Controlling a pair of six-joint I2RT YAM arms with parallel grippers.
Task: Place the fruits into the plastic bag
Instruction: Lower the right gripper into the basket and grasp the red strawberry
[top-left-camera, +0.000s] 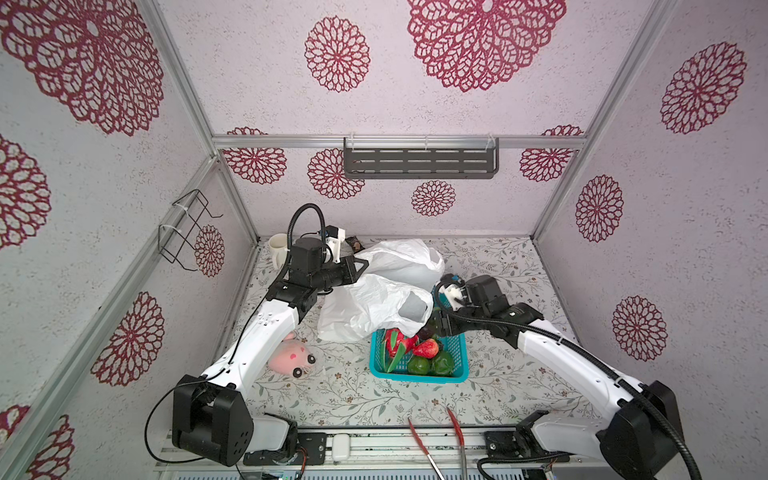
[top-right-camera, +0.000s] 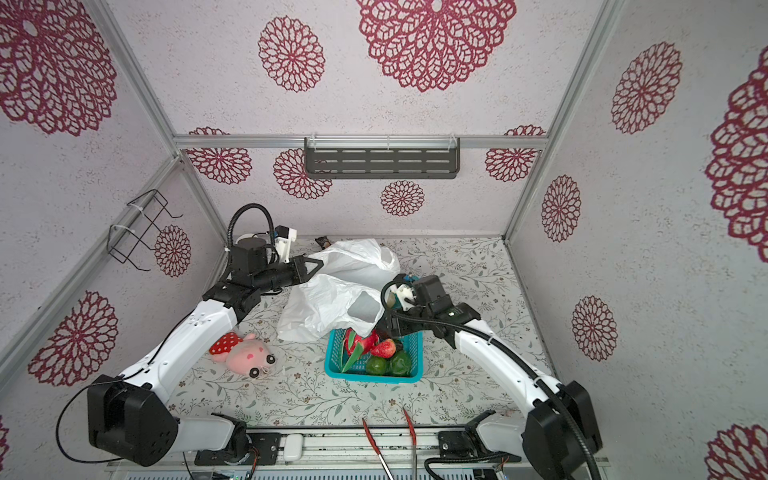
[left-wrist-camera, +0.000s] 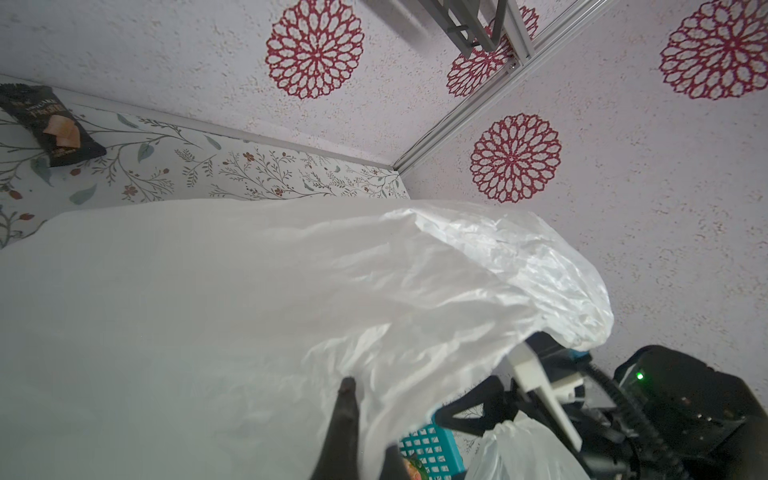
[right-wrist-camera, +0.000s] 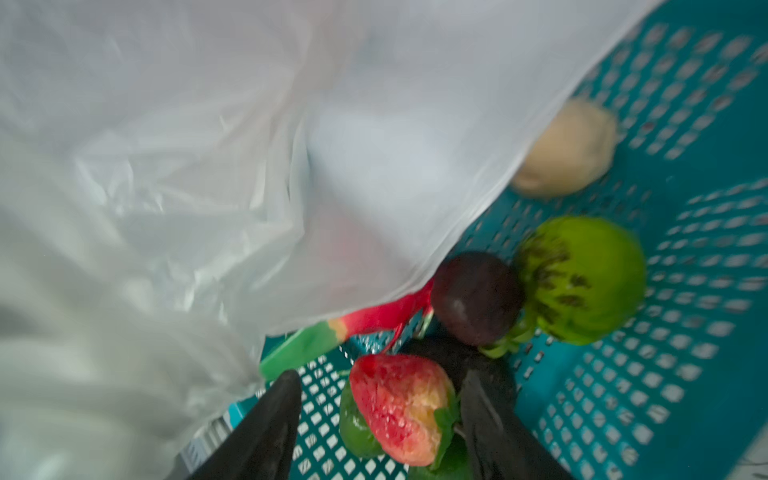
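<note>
The white plastic bag (top-left-camera: 374, 307) lies crumpled behind the teal basket (top-left-camera: 457, 374), one loop handle drooping over the basket's far edge. My left gripper (left-wrist-camera: 353, 419) is shut on a fold of the bag's film. The fruits lie in the basket: a dragon fruit (top-left-camera: 397, 343), a strawberry (right-wrist-camera: 401, 407), a dark round fruit (right-wrist-camera: 478, 297), green round ones (top-left-camera: 419, 365) and a beige one (right-wrist-camera: 569, 149). My right gripper (right-wrist-camera: 382, 399) hangs open well above the basket, its fingers not yet around the strawberry. The bag film (right-wrist-camera: 208, 166) covers part of the basket.
A pink plush toy (top-left-camera: 291, 357) lies left of the basket beside my left arm. A white mug (top-left-camera: 277, 249) and a dark snack packet (left-wrist-camera: 54, 124) sit at the back left. Red-handled tongs (top-left-camera: 419, 440) rest at the front edge. A wire rack hangs on the left wall.
</note>
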